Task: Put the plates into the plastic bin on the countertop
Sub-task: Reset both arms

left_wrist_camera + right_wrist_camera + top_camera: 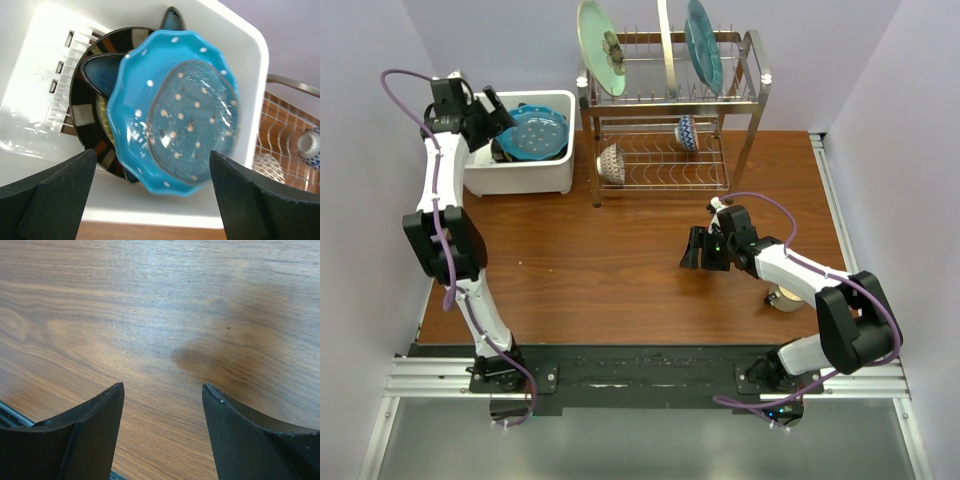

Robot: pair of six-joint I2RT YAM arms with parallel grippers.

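The white plastic bin point(520, 182) stands at the back left. A stack of plates lies in it: a bright blue scalloped plate with pale dots point(175, 107) on top, tilted, over a dark blue star-shaped plate point(102, 75) and a black-striped plate point(85, 115). My left gripper point(152, 155) hovers open above the bin's near wall, clear of the blue plate. Still upright in the rack are a teal plate point(703, 45) and a pale plate seen edge-on point(667, 45). My right gripper point(692, 248) stands open over bare wood point(165, 315), holding nothing.
The two-tier steel wire rack point(750, 110) stands at the back centre. It holds a pale green flower-motif plate point(602, 45) on top and two small patterned bowls point(687, 131) point(612, 163) below. A small round tan object point(785, 298) lies by the right arm.
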